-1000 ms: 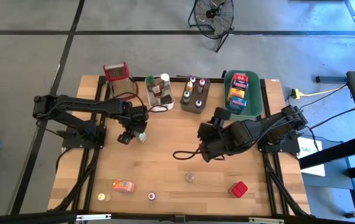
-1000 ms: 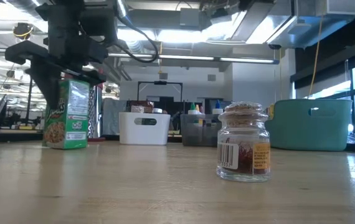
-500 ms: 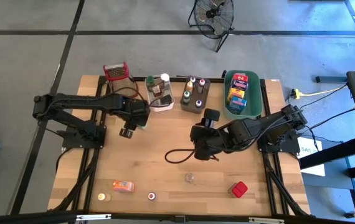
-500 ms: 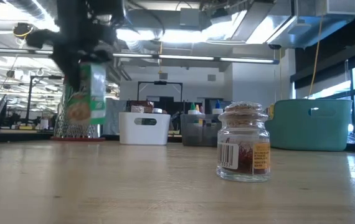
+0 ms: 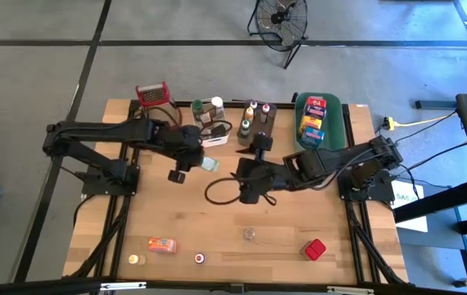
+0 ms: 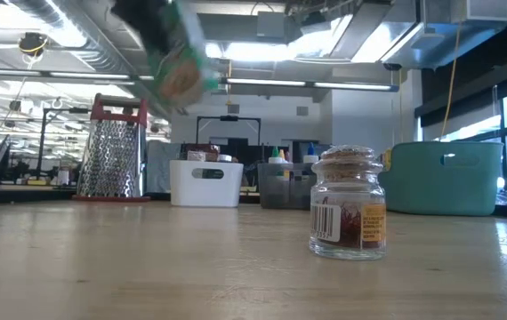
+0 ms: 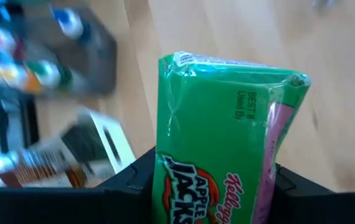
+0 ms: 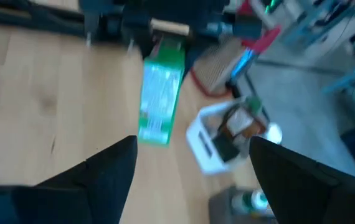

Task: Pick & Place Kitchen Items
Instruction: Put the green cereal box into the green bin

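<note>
Left claw (image 5: pixel 203 163) clamps the light, crushable Apple Jacks cereal box (image 7: pixel 221 143) aloft near the desk's far edge; grip its flat sides gently. Right claw (image 8: pixel 190 165) gapes wide nearby.

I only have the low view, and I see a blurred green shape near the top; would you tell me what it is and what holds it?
Observer: It is a green cereal box, clamped between the fingers of the left gripper.
Operator: Where is it over the table?
Observer: Near the table's middle, raised, beside the white tub.
Operator: And the right arm?
Observer: The right gripper faces the box with its fingers open, not touching it.
</note>
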`<state>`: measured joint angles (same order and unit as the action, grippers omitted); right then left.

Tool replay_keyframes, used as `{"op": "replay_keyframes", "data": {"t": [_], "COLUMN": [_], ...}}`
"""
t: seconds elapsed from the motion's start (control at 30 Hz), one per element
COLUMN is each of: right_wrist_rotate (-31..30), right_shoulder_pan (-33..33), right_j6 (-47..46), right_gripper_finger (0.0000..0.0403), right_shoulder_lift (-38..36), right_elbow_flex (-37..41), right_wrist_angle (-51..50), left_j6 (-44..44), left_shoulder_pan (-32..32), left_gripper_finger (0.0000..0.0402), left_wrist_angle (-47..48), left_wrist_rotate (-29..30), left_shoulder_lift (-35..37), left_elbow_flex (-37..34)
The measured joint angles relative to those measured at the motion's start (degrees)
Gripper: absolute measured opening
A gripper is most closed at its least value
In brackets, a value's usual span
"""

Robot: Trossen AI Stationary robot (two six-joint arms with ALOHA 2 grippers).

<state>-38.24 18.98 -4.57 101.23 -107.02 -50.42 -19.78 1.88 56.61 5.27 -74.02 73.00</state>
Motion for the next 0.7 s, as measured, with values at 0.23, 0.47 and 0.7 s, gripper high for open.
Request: {"op": "replay_keyframes", "data": {"t": [0.23,0.47,0.7], "right_wrist_rotate": [-0.12,2.50,6.59], "right_shoulder_pan": [-1.46,-2.23,-4.06], "right_j6": [8.00,16.67,19.00], "right_gripper_finger": [0.0313,0.0313,0.0313], "right_shoulder_lift": [0.47,0.66,1.09], "right_elbow_flex": [1.33,6.91,6.97], "right_wrist_angle": [8.85,20.47,22.38], "left_j6": [0.85,0.02,-0.03], "left_shoulder_pan": [-3.93,-5.38,-5.39], "left_gripper_finger": [0.0150,0.0150,0.0150], "left_wrist_angle": [-7.74,-12.22,-12.55], "left_wrist_rotate": [3.34,8.21,8.20], "left_shoulder_lift": [0.00,0.00,0.00], "left_elbow_flex": [3.54,3.95,3.95]}}
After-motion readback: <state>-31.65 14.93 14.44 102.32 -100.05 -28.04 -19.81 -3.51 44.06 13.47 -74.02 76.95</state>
